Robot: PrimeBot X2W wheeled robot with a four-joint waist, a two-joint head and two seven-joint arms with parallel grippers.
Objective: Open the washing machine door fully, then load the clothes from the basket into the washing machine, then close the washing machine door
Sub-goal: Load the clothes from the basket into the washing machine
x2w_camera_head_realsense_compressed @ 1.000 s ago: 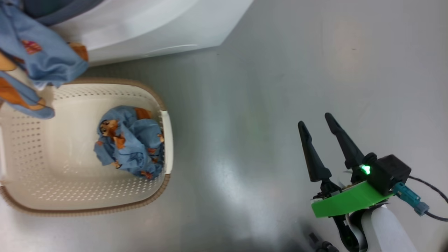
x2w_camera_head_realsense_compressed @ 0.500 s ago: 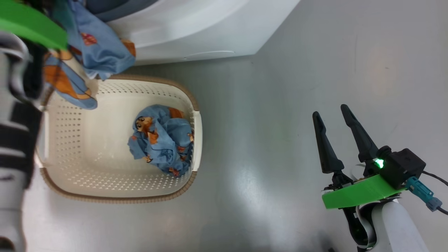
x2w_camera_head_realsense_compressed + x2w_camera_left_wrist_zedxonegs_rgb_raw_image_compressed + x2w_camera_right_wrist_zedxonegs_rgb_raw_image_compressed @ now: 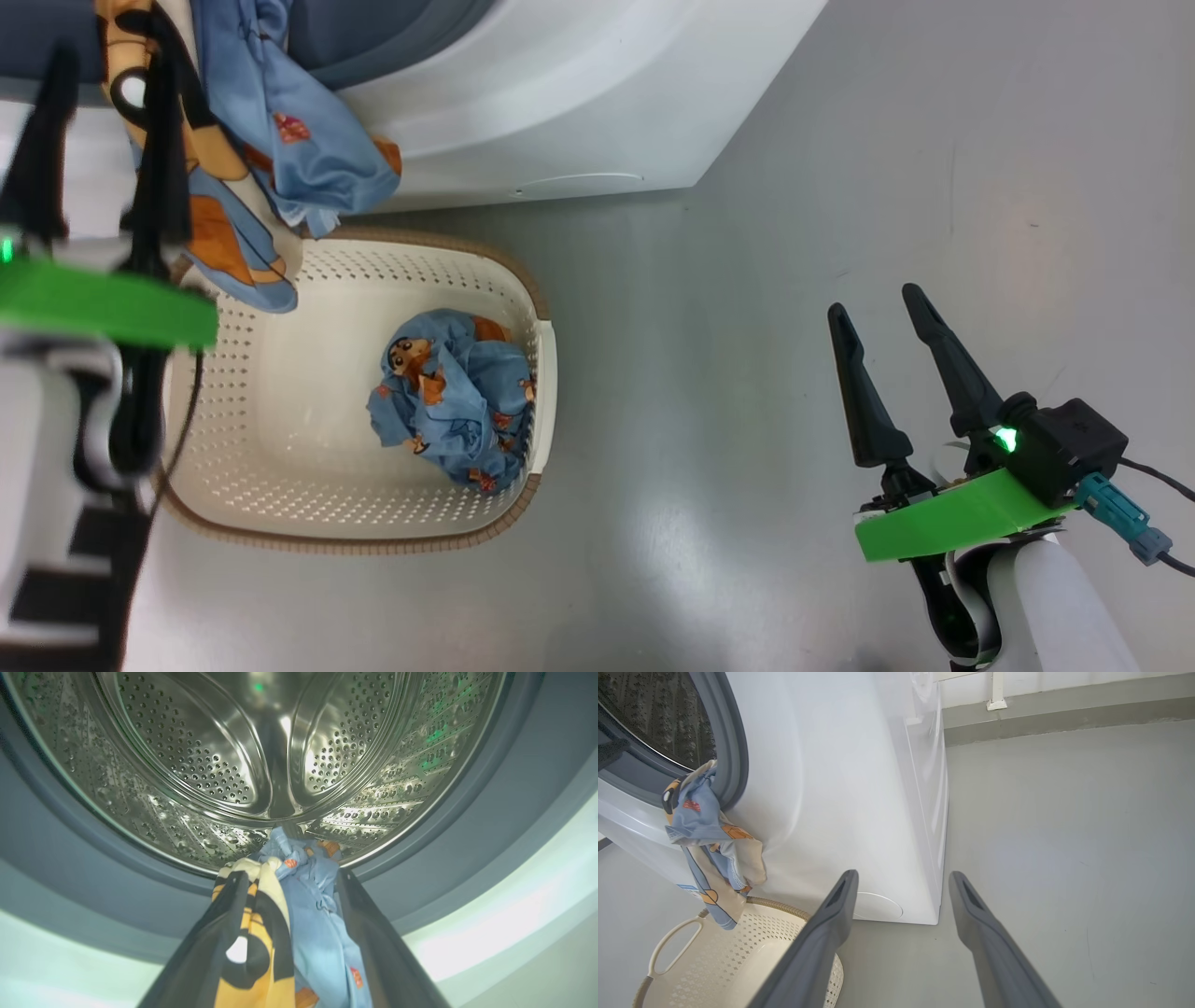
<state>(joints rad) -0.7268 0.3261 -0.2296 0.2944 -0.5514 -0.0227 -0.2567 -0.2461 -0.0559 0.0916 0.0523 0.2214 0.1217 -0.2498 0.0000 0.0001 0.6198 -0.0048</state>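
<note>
A light-blue bear-print garment (image 3: 308,159) hangs over the lower lip of the washing machine (image 3: 560,103) opening, its tail dangling above the basket (image 3: 439,241). My left gripper (image 3: 107,56) points at the opening, jaws wide apart, and the garment (image 3: 317,933) lies clear of its fingers before the steel drum (image 3: 210,765). More of the clothes (image 3: 457,401) sit crumpled in the basket's right end. My right gripper (image 3: 873,303) hovers open over bare floor to the right. The washing machine door is out of view.
From the right wrist, my right gripper (image 3: 903,877) faces the washing machine (image 3: 840,788) corner with its round white cap (image 3: 878,907), the garment (image 3: 705,826) and the basket (image 3: 738,933). Grey floor (image 3: 840,140) spreads right to a wall base (image 3: 1064,700).
The head camera has shifted, sliding the scene rightward. My left arm has moved into the head view while the garment stays draped on the opening's lip. The right gripper holds still.
</note>
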